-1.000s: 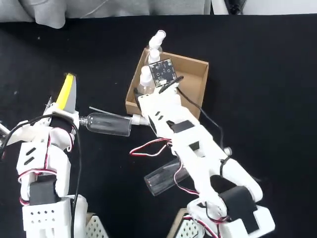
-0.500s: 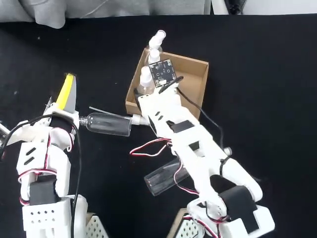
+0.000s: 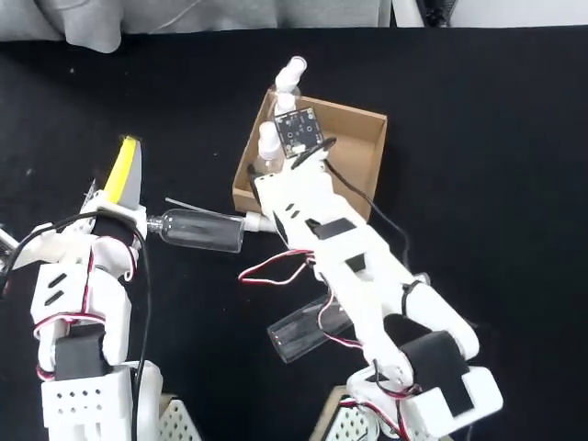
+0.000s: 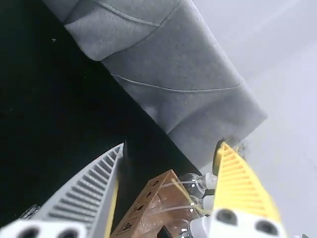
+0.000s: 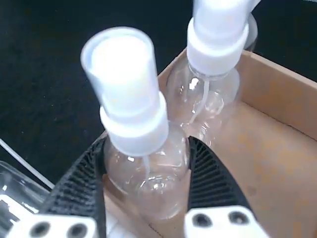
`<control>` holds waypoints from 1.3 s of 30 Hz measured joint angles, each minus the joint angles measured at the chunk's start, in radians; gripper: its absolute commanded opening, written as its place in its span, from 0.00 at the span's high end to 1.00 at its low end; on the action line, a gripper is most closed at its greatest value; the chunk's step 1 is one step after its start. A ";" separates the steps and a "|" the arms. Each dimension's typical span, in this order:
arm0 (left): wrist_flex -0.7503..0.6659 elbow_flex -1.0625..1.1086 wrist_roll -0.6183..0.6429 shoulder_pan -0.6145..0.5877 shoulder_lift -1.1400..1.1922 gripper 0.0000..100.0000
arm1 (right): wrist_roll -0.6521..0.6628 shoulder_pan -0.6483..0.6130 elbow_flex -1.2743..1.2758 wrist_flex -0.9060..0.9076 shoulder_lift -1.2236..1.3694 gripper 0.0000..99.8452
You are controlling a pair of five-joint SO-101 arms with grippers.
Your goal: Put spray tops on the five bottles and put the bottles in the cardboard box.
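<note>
Three clear bottles with white spray tops stand in the far-left corner of the cardboard box point(image 3: 358, 138). My right gripper point(image 5: 146, 144) reaches into the box and is shut on the nearest capped bottle point(image 5: 133, 148), which stands upright point(image 3: 269, 140). A second capped bottle point(image 5: 208, 94) stands just behind it. Another clear bottle point(image 3: 197, 230) lies on its side on the table, a white piece at its base end beside the box. An uncapped bottle point(image 3: 308, 335) lies under the right arm. My left gripper point(image 3: 129, 156) is held up at the left, open and empty point(image 4: 171, 146).
The table is covered in black cloth point(image 3: 478, 184). A thin tube point(image 3: 188, 205) lies beside the bottle on its side. Grey fabric point(image 3: 83, 18) hangs along the far edge. Red and white cables point(image 3: 276, 271) loop beside the right arm.
The right arm's lower joints shifted a little, but its gripper and the held bottle stayed almost in place. The left arm and both lying bottles stayed put.
</note>
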 measured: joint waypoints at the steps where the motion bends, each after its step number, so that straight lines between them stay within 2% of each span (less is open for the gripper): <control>1: 0.000 0.000 0.000 0.000 0.000 0.73 | 0.000 0.000 -0.003 0.000 0.000 0.94; 17: 0.000 0.000 0.000 0.000 0.000 0.73 | 0.000 0.000 -0.005 0.000 0.006 0.94; 25: 0.000 0.000 0.000 0.000 0.000 0.73 | 0.000 -0.003 -0.005 0.000 0.006 0.74; 39: 0.000 0.000 0.000 0.000 0.000 0.73 | 0.000 -0.002 -0.003 0.000 0.009 0.74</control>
